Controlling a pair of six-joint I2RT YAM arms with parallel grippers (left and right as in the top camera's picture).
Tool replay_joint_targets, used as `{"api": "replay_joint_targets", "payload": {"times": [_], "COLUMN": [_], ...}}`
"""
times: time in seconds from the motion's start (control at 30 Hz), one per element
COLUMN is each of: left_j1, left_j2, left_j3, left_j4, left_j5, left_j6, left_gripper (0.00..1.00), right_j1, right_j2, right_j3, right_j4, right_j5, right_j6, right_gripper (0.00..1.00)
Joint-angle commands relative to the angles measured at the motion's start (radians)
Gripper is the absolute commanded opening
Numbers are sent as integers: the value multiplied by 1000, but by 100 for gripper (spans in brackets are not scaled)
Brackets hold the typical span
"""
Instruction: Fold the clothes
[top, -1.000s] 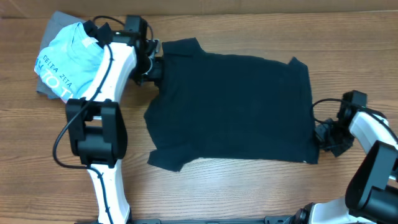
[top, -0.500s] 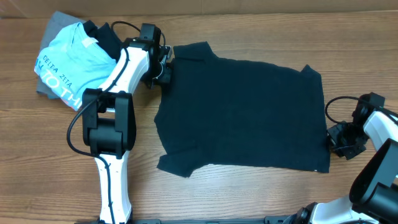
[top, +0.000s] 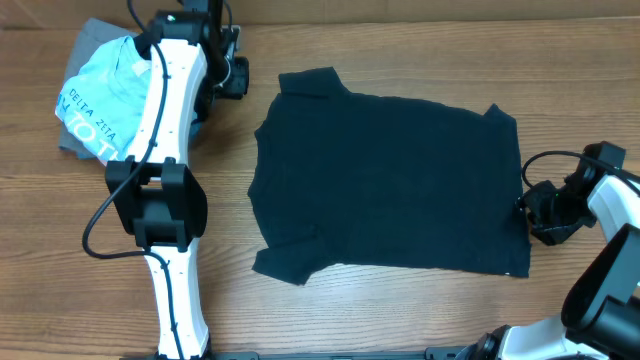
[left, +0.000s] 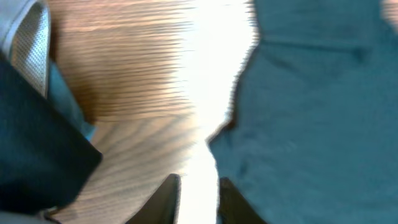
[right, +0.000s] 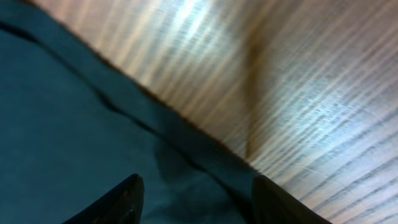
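Spreading looks done: dark navy short-sleeved soft T-shirt (top: 390, 180) lies flat mid-desk (top: 350, 310), hem right. Left hand (top: 233, 75) narrowly parted, empty, far left. Right hand (top: 530, 210) wide open at the hem (nothing held). Since a second ago, shirt shifted right and the right hand let go. Next you regrip an edge and fold.

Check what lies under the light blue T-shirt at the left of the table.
A grey garment shows beneath the light blue T-shirt at its top and lower-left edges. How far it runs underneath is covered.
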Motion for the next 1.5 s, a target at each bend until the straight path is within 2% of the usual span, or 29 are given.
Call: {"api": "replay_joint_targets", "payload": {"times": [0.0,0.07,0.27,0.57,0.8,0.87,0.97,1.07,1.17,1.33,1.43,1.47], "left_j1": [-49,-79,-151,-150,-112,-100,-91,-90,-84,-74,-74,-74], "left_j2": [-5,-2,-2,-1,13,15,14,14,14,13,13,13], "left_j3": [24,-10,-202,-468,-534,-534,-487,-377,-224,69,224,273], "left_j4": [-48,-60,14,378,596,668,738,718,632,335,121,52], "left_j5": [122,122,90,-53,-207,-201,-121,-94,-93,-77,-77,-78], "left_j6": [37,45,35,24,-41,-79,-90,-96,-96,-86,-25,-4], "left_gripper": [14,4,4,4,4,4,9,14,19,31,32,28], "right_j1": [2,2,2,3,3,4,5,5,6,6,2,0], "right_j2": [-80,-126,-269,-336,-335,-335,-330,-315,-294,-243,-221,-217], "right_j3": [47,55,67,67,65,65,64,55,23,-14,-44,-58], "right_j4": [-1,6,27,-2,-17,-20,-24,-29,-59,-175,-209,-207], "right_j5": [-45,-73,-274,-321,-322,-321,-315,-309,-286,-53,33,32], "right_j6": [-26,-52,-138,-138,-164,-171,-210,-209,-203,-73,-6,-4], "right_gripper": [59,59,58,58,58,58,59,59,59,59,59,59]}}
